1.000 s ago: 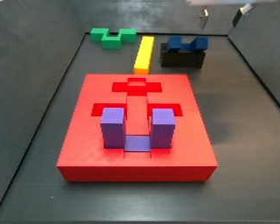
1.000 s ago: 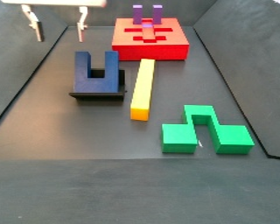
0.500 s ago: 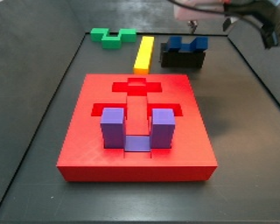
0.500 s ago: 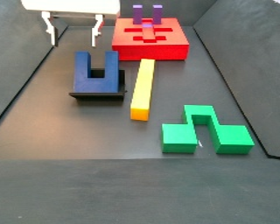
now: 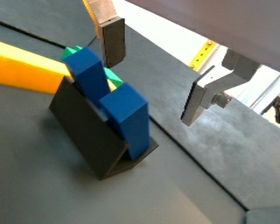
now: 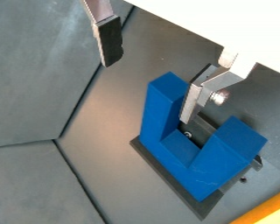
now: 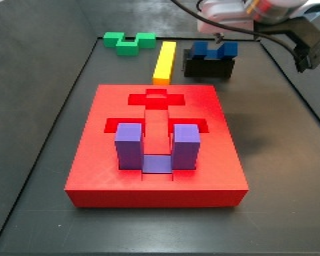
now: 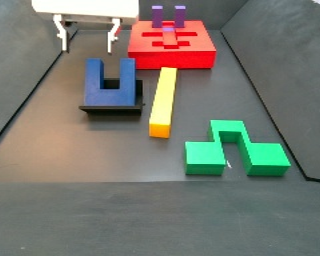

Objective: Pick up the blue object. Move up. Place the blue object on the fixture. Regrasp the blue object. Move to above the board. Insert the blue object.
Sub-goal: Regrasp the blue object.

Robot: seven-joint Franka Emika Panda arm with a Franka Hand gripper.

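The blue object [image 7: 214, 48] [image 8: 111, 80] is a dark blue U with its prongs up, resting on the black fixture [image 7: 210, 69] [image 8: 112, 107]. Both wrist views show it close below the fingers: blue object [image 5: 126, 115] [image 6: 178, 131] on the fixture [image 5: 90, 136] [image 6: 168, 171]. My gripper [image 7: 230, 33] [image 8: 88, 35] hangs just above and slightly behind it, open, with nothing between the fingers [image 5: 112, 41] [image 6: 108, 39]. The red board [image 7: 107, 172] [image 8: 143, 48] lies apart from the fixture, with a purple U block [image 7: 156, 147] [image 8: 168, 14] seated in it.
A long yellow bar [image 7: 166, 60] [image 8: 163, 100] lies beside the fixture, between it and a green block [image 7: 129, 42] [image 8: 234, 148]. Dark walls enclose the floor on the sides.
The gripper has come down and across from the edge of the scene toward the blue object, staying open. The blocks have not moved.
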